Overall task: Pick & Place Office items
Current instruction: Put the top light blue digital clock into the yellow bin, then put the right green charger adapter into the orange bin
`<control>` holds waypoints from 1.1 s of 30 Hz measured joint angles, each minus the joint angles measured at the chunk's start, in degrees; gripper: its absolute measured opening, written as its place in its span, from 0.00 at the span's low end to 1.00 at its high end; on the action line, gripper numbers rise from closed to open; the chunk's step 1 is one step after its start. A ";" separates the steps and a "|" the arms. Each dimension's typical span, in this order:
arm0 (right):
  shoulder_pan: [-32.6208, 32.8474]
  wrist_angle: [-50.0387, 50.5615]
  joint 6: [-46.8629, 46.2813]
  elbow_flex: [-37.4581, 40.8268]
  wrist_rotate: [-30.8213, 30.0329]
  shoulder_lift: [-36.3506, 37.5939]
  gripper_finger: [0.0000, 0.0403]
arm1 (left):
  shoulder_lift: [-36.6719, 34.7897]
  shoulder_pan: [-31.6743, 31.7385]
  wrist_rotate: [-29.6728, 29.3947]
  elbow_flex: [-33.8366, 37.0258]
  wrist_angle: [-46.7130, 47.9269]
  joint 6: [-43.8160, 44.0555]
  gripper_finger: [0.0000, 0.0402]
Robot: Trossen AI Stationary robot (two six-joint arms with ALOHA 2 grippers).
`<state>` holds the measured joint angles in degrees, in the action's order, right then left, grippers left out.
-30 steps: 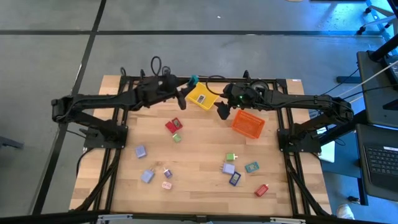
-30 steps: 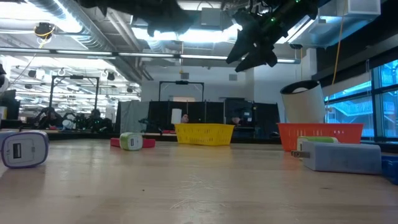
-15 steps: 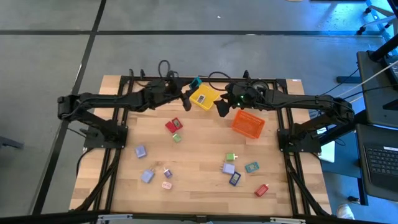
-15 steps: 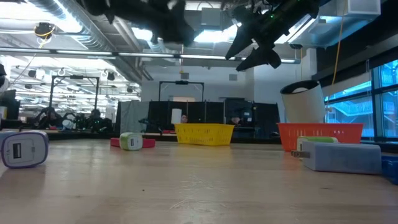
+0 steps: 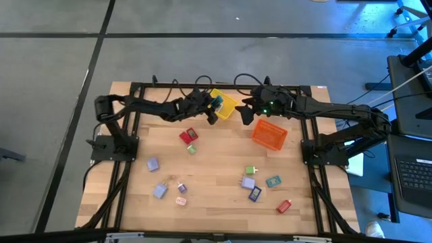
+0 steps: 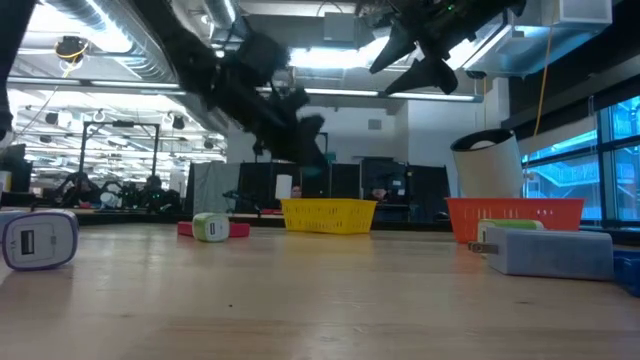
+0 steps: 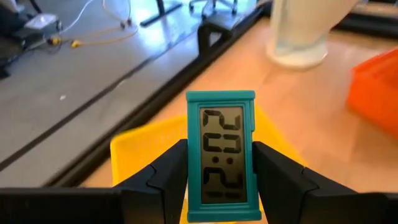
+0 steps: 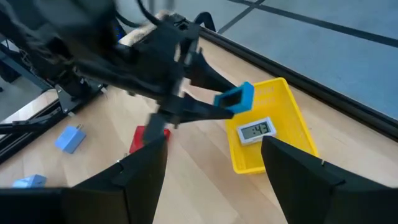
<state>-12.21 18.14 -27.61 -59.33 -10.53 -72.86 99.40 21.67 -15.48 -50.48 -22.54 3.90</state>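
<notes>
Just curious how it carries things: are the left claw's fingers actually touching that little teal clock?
Touching. In the left wrist view, both dark fingers press against the sides of the teal clock, no gap showing, above the yellow bin.

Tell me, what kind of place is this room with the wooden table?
Probably a robotics lab or workshop in a large industrial hall. The low view shows exposed ceiling ducts and more black-framed rigs behind the wooden table; the high view shows bare concrete floor and a laptop nearby.
</notes>
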 joint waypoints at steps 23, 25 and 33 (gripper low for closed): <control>-0.02 1.52 1.13 0.00 0.01 0.00 0.65 | 7.91 5.09 0.10 -0.04 -7.36 -0.15 0.46; 0.00 1.81 1.13 0.00 0.02 0.00 0.65 | 7.91 5.07 0.09 -0.04 -7.18 -0.15 0.47; 0.22 9.75 -0.27 -0.02 5.64 0.00 0.65 | 5.28 5.16 0.02 -0.04 -6.75 -0.15 0.54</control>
<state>-11.99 27.90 -27.88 -59.35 -4.89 -72.86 104.67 26.83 -15.46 -50.52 -29.29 3.75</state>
